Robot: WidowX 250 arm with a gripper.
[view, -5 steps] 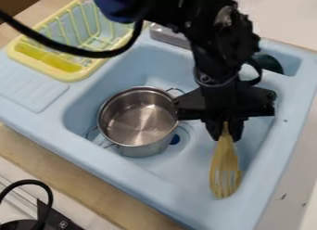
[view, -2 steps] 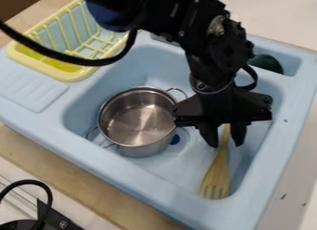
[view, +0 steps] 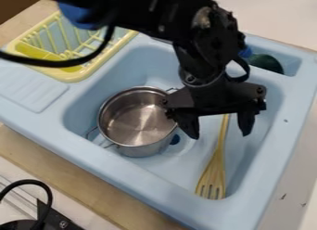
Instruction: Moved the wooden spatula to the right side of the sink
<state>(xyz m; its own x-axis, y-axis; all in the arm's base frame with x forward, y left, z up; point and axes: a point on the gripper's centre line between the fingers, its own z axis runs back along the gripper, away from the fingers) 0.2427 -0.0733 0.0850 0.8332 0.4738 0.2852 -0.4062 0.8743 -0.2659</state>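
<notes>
The gripper [view: 221, 132] hangs over the right part of the blue sink [view: 148, 171], open, with its two fingers wide apart. Behind and between them lies the wooden spatula [view: 214, 173], its slotted head at the basin's front right and its handle running up under the gripper. The handle's upper end is hidden by the gripper's body. Neither finger appears to hold the spatula.
A steel pot [view: 137, 122] stands in the basin, just left of the gripper. A yellow dish rack [view: 71, 76] sits at the sink's upper left. A dark green object [view: 266, 63] lies in the small compartment at the upper right.
The fingers have opened and let go of the spatula, which has dropped into the basin with its head shifted slightly left. The gripper has moved a little left and up in the view.
</notes>
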